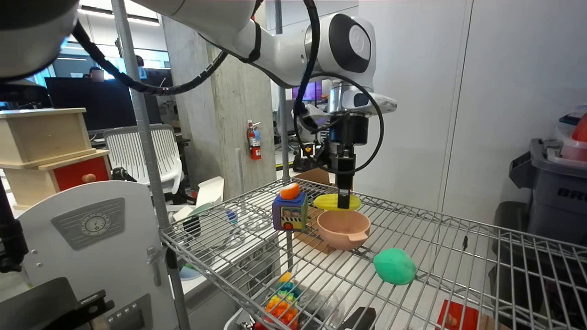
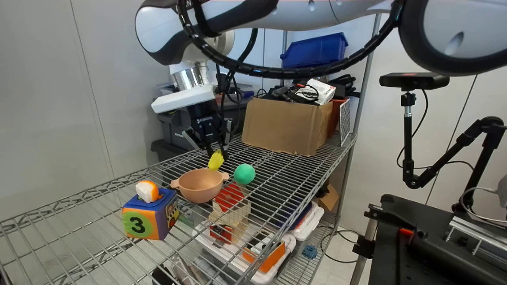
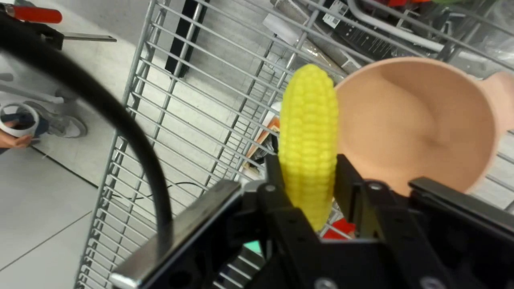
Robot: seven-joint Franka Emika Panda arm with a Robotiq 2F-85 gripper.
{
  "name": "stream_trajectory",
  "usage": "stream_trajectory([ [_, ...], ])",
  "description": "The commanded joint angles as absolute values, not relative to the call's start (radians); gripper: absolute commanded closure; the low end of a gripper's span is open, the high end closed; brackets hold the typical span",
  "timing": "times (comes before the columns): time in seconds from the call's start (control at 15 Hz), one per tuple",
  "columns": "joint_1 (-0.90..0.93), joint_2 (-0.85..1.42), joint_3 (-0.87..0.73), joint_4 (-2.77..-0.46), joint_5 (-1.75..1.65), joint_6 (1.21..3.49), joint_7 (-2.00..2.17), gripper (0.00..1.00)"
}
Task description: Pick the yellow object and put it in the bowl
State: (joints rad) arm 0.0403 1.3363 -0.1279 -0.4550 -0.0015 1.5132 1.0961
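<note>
“Wrist view, left to right: a black cable (image 3: 149,162), then the corn (image 3: 308,120), then the bowl (image 3: 397,124). The gripper (image 3: 307,172) is pinching the corn from both long sides.”

“So where is the corn, exactly?”

“In that grip, held up off the worktop (image 2: 277,174), it seems, just beside the bowl's rim rather than in the bowl. Whether the two touch, I can't tell.”

“How will it handle?”

“Light, I'd guess, likely a hollow plastic toy: stiff enough to keep its shape and hard to break. The bumpy kernels should give good bite; the rounded, tapering ends would slip more easily.”

“Is that the place to take hold?”

“Nearly. Across the narrow width is right, but it's held a little off the middle, so the longer end may dip or swing if the squeeze is weak.”

“What's around it?”

“In an exterior view, left to right: the block (image 1: 290,214) with an orange piece (image 1: 290,191) on top, the corn and bowl together, then the ball (image 1: 394,266).”

“And next?”

“I'd shift the corn over the bowl's middle before letting go. It looks about as long as the bowl is wide, so an end could catch the rim.”
</note>
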Motion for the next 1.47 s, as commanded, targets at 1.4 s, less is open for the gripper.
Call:
stream_trajectory([
  [1.4,0.035,1.366,-0.147,-0.423,-0.064,1.715,1.517,0.90],
])
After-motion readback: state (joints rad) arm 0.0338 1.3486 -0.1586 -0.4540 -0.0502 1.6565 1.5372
